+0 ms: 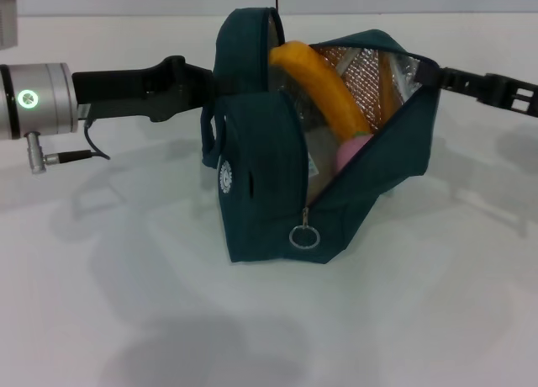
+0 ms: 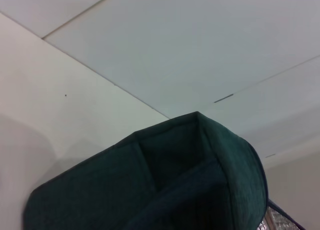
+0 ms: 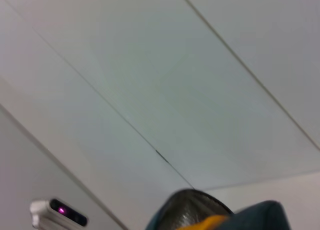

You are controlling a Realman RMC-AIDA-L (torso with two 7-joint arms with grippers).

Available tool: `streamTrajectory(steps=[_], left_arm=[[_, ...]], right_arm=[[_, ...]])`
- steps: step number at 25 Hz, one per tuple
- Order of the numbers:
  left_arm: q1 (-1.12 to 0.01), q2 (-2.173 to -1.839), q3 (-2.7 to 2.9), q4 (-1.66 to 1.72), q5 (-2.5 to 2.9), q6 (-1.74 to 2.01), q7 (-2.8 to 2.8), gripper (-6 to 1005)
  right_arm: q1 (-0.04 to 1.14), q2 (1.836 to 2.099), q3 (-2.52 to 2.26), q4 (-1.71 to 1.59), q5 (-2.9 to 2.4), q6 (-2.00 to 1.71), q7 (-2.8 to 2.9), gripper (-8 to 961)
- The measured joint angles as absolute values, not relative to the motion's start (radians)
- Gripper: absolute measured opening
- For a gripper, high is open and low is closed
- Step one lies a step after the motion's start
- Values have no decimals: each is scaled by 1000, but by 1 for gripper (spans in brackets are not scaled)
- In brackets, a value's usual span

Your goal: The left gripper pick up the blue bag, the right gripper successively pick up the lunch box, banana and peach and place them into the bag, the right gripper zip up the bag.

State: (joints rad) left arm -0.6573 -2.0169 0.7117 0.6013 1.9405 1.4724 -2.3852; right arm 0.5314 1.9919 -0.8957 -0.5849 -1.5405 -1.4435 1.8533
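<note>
The blue bag [image 1: 269, 193] stands open in the middle of the white table, showing its foil lining. Inside it the banana [image 1: 324, 84] leans up out of the opening. The pink peach [image 1: 351, 151] lies below the banana, and a piece of the clear lunch box [image 1: 318, 172] shows under both. My left gripper [image 1: 206, 82] comes in from the left and is shut on the bag's left end. My right gripper [image 1: 439, 74] touches the bag's upper right corner. The zip's ring pull [image 1: 304, 236] hangs at the front. The bag's fabric [image 2: 190, 180] fills the left wrist view's lower part. The bag's edge [image 3: 265, 215] and banana tip [image 3: 210, 222] show in the right wrist view.
The white table [image 1: 126, 303] stretches around the bag, with nothing else on it. Both wrist views look mostly at wall panels.
</note>
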Motion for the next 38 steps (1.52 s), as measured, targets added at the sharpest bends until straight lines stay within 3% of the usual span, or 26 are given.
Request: streamTrajectory(steps=[13, 24, 31, 38], left_arm=[[-653, -2016, 712, 601, 1940, 1473, -2384, 32], [-647, -2019, 712, 601, 1928, 1481, -2381, 32], [-646, -2023, 712, 601, 1915, 1482, -2374, 32], [-648, -2026, 712, 588, 1910, 1482, -2365, 32]], right_arm=[[490, 1995, -799, -573, -1526, -1646, 1715, 768], [341, 2007, -852, -485, -1581, -1877, 1269, 763], [402, 2016, -953, -358, -1632, -1818, 1144, 753], [534, 2028, -984, -227, -1616, -1647, 1125, 743]])
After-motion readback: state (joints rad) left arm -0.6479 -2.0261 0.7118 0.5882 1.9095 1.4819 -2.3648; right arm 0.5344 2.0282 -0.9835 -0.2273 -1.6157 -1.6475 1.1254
